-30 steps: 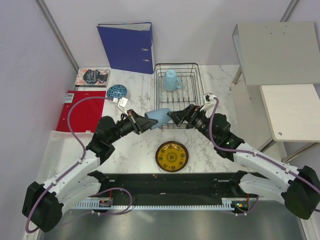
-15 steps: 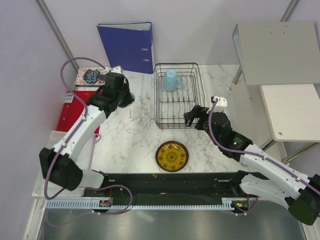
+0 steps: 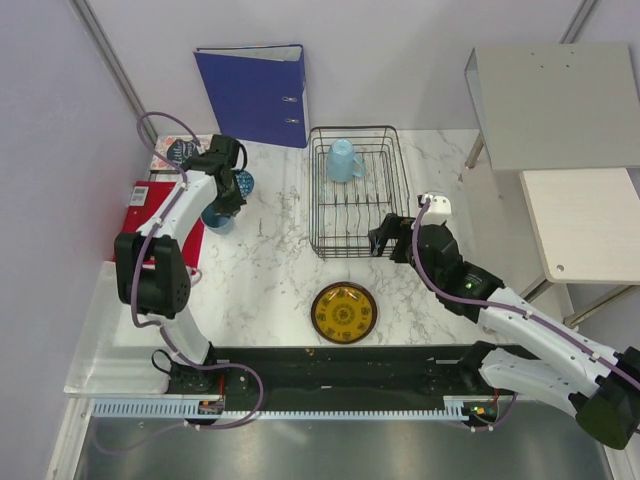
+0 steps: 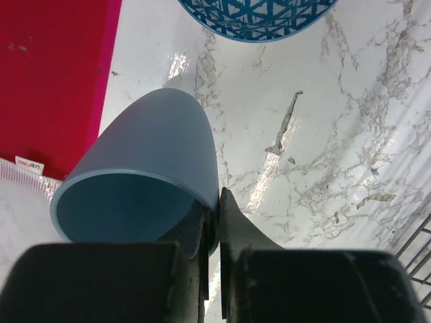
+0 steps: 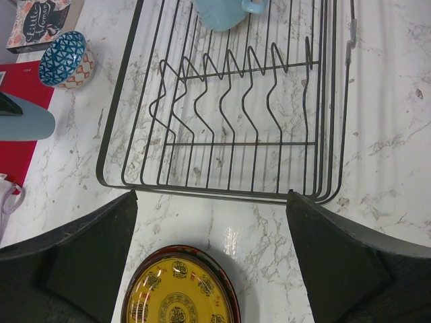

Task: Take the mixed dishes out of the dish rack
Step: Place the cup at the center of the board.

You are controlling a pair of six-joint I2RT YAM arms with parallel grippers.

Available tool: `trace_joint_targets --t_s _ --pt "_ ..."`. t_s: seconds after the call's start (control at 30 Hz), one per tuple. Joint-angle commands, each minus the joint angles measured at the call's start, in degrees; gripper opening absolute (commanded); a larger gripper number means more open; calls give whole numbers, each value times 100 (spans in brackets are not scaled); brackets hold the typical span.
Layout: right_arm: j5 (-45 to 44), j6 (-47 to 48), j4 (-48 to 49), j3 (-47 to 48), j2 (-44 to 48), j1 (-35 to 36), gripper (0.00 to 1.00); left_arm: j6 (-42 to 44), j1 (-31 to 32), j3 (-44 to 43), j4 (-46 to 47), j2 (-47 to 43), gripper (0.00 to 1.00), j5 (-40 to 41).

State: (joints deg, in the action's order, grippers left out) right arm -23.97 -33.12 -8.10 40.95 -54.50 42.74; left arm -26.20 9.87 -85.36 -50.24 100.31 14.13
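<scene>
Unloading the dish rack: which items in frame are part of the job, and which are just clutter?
Job: dish rack, pale blue cup in rack, second pale blue cup, blue patterned bowl, yellow patterned plate.
Clutter: blue ring binder, book, red folder.

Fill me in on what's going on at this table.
The left tool is shut on the rim of a pale blue cup, holding it tilted at the left of the table, near the small patterned bowl. The right tool hangs open at the near edge of the dish rack, where another blue cup sits. The yellow plate lies before the rack.
</scene>
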Motion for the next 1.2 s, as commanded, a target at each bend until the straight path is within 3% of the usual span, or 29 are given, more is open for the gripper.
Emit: trace_joint_targets --t_s 0.0,0.4,0.47,0.5,0.6,0.7,1.17 --pt "59 69 45 115 -34 -11 98 282 -64 -349 -109 366 2 55" --pt "103 60 133 54 -245 -3 98 203 -275 -33 181 630 2 -744" --pt "146 43 168 62 -289 -11 98 194 -275 -16 207 507 7 -771" --pt "173 52 186 80 -341 -3 98 194 -275 -24 199 455 16 -780" --pt "217 60 212 115 -429 -11 98 194 -266 -24 207 200 28 -798" --pt "208 104 230 168 -482 -3 98 202 -266 -24 216 6 34 -859" --pt "226 210 168 405 -685 -3 98 220 -266 -218 181 -591 39 -728"
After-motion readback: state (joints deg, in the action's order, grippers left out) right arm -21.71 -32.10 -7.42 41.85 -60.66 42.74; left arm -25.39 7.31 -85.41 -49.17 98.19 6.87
